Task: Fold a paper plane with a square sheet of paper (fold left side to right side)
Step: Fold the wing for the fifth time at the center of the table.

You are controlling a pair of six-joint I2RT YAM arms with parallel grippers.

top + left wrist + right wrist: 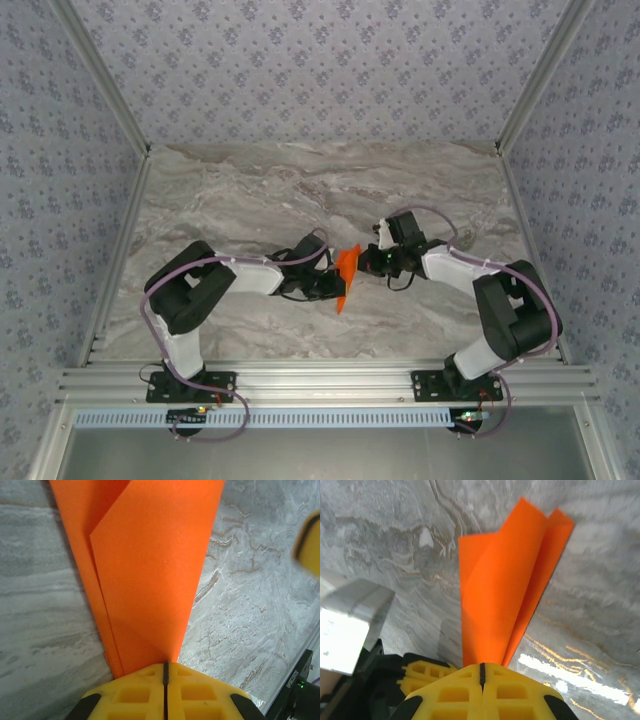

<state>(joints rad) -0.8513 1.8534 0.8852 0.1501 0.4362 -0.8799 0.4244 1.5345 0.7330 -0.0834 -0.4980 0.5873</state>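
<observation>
The square sheet of paper (346,270) is bright orange and folded into a narrow, layered, pointed shape. It stands on edge over the middle of the marble table. My left gripper (333,284) is shut on its near end, and in the left wrist view the paper (150,570) fans out from the closed left gripper (165,665). My right gripper (366,258) is shut, empty, on the other side of the paper. In the right wrist view the folded paper (500,590) shows beyond the closed right gripper (481,666), with two pointed corners at the top.
The marble table (300,190) has patterned walls on three sides and an aluminium rail (320,380) along the near edge. The two grippers sit almost tip to tip. The left gripper's yellow fingers (422,672) show beside the right one.
</observation>
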